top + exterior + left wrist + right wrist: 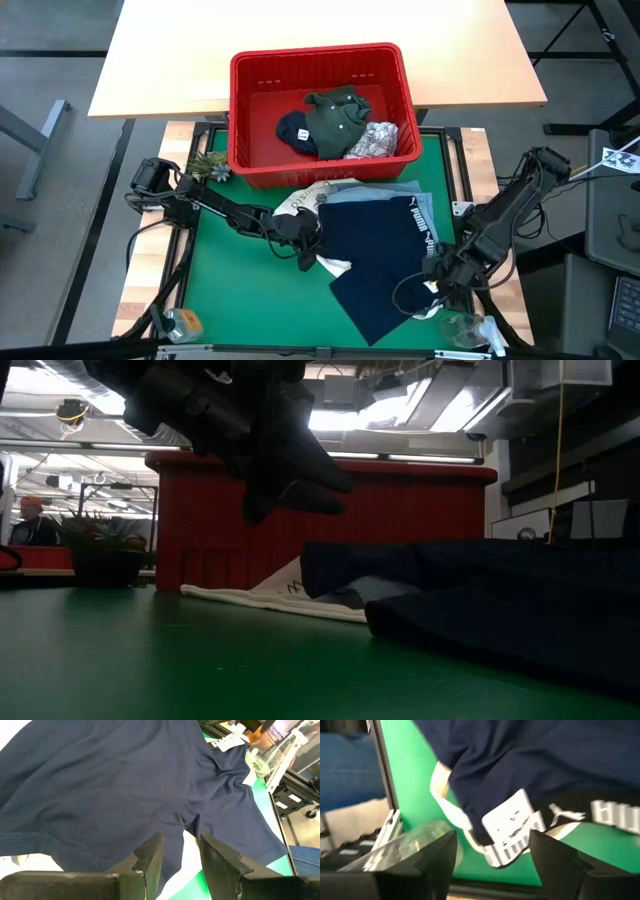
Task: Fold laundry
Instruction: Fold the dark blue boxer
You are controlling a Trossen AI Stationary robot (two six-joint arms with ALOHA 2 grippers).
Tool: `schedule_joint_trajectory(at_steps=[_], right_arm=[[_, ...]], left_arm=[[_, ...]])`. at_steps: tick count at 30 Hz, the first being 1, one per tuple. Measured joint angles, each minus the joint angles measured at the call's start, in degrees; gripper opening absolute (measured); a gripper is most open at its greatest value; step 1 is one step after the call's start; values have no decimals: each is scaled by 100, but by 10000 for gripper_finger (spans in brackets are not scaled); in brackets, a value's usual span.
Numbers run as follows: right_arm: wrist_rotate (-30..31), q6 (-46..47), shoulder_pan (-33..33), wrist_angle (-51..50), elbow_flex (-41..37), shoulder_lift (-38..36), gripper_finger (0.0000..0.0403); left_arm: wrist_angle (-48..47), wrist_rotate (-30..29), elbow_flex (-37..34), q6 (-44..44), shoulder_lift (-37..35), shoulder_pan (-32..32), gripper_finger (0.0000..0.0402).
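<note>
Reaching in from the mat's left edge, the left arm [215, 205] lies low and nearly straight across the green mat [240, 290], its gripper [305, 240] at the near-left corner of the navy shorts [385, 250]; in the left wrist view its fingers [150, 862] stand a little apart well above the shorts with nothing between them. The right arm [510, 205] comes in bent from the right edge, and its gripper [437, 283] is held well above the shorts' right side near the waistband; the right wrist view shows its jaws spread wide, empty, with the shorts' white label [512, 832] just beyond them. The shorts lie spread on the mat in front of the red basket [320, 110], over a light blue garment [375, 190] and a white tote [305, 197] of which only edges show. Inside the basket sit an olive garment [335, 120], a navy one [295, 132] and a white printed one [375, 140], bunched so that their shapes cannot be made out. From the low view the left gripper is only a dark silhouette above the mat, and the shorts are a dark mass to the right. A clear object [465, 328] at the mat's near-right corner is too blurred to identify.
</note>
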Motion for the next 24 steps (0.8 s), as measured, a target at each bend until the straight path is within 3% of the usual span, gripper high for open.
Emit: schedule_joint_trajectory(at_steps=[3, 17, 24], right_arm=[[-347, 14, 4, 118, 0, 188, 262], [-350, -24, 4, 127, 0, 805, 264], [-351, -179, 3, 125, 0, 961, 264]], left_arm=[[0, 0, 0, 0, 2, 0, 125], [114, -4, 2, -57, 7, -52, 125], [1906, -264, 43, 17, 11, -487, 125]])
